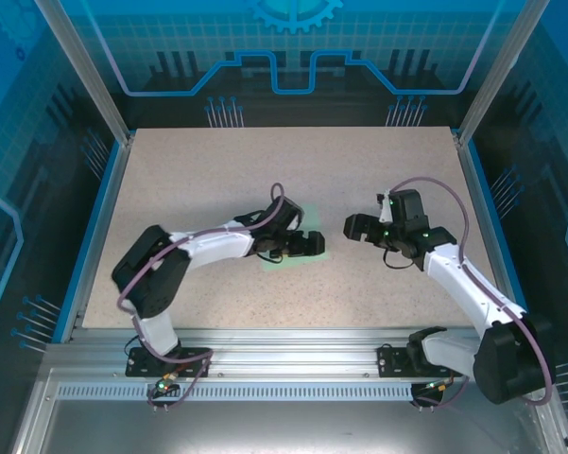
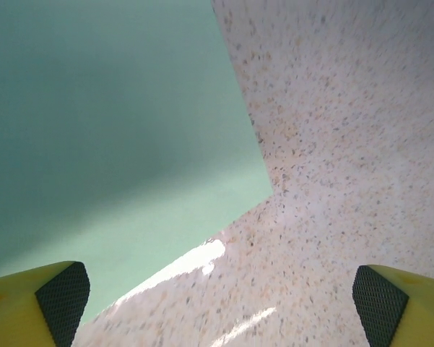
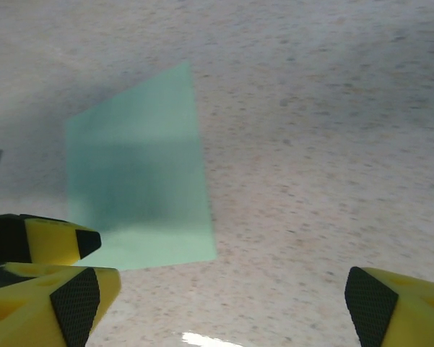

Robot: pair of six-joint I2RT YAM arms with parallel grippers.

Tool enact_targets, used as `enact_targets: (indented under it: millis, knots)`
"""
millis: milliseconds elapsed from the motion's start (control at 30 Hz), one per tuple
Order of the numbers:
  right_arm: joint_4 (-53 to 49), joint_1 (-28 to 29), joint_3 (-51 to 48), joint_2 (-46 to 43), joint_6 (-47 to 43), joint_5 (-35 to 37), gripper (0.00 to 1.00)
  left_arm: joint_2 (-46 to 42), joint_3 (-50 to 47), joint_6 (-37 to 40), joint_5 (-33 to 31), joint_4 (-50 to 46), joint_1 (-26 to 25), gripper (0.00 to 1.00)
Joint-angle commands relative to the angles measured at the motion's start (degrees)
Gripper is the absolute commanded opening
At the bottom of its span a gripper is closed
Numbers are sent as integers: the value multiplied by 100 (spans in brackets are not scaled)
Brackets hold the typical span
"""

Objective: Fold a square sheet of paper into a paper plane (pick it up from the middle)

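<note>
The paper [image 2: 115, 130] is plain pale mint green, duller where shadow falls across it. The table [image 1: 293, 170] is beige with fine brown and grey speckles, its edge bright blue. The left gripper [image 2: 220, 296] has yellow fingers [image 2: 14, 303] and black pads [image 2: 61, 293] with a fine dotted grid; the right gripper [image 3: 224, 303] shows the same yellow and black. The arms [image 1: 213, 246] are white and black, with mauve cables [image 1: 435, 182]. The walls [image 1: 293, 47] are translucent blue with paler blue lines and a grid. The rail [image 1: 284, 350] is silver.

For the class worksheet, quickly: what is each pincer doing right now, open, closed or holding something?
Left pincer: open, holding nothing, above a corner of the sheet of paper.
Right pincer: open, holding nothing.
</note>
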Motion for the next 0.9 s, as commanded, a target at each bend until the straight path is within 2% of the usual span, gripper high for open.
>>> enact_targets:
  millis: [0, 233, 467, 667, 867]
  knots:
    - [396, 404, 352, 490, 78, -680, 87, -846, -463, -346, -863, -109, 264, 98]
    - [237, 1301, 1729, 2494, 172, -743, 67, -2089, -1734, -571, -1526, 120, 902, 98]
    - [106, 1474, 2461, 3924, 278, -902, 61, -2922, -2248, -209, -1493, 414, 1008, 98]
    - [98, 1484, 2242, 4243, 217, -901, 60, -3653, -2770, -233, -1611, 802, 1013, 98]
    - [70, 1416, 1567, 4014, 121, -642, 60, -4136, -3017, -93, -1594, 946, 1013, 98]
